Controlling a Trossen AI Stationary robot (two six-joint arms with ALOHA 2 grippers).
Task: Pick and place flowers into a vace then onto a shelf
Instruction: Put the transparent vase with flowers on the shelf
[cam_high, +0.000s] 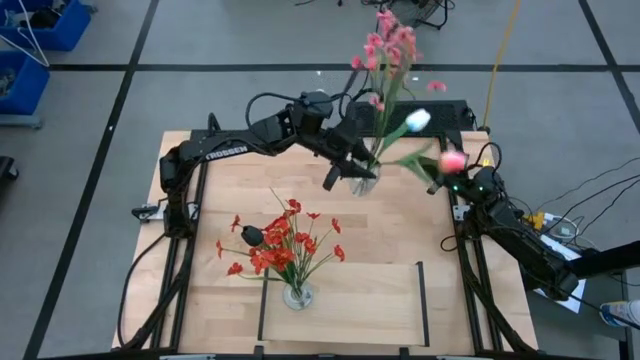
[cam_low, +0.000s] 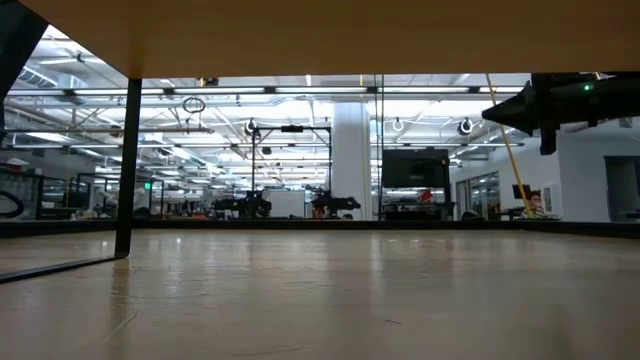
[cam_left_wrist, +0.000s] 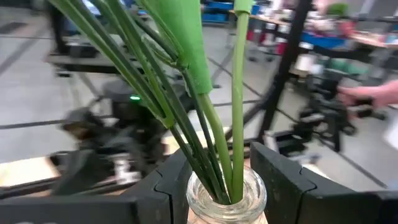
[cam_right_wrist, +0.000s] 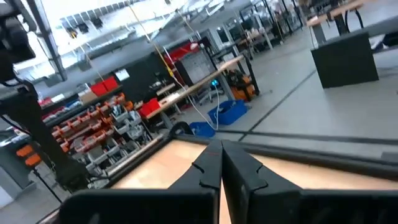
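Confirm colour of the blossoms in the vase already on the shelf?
Red. The blossoms in the vase on the shelf show best in the high view.

Large open robotics lab or workshop: grey floor (cam_high: 90, 150) taped in black lines, blue bins (cam_high: 45, 25) at far left, parts racks (cam_right_wrist: 106, 137), workbenches, ceiling strip lights (cam_low: 250, 85), other rigs beyond.

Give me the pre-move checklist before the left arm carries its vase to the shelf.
1. Left gripper closed around the glass vase: ok.
2. Stems seated inside that vase's neck: ok.
3. Right gripper shut and empty, at the table's right edge: ok.
4. Bare board left on the shelf beside the vase of red flowers: ok.
5. Tall pink flowers clear of the right arm: cannot tell.
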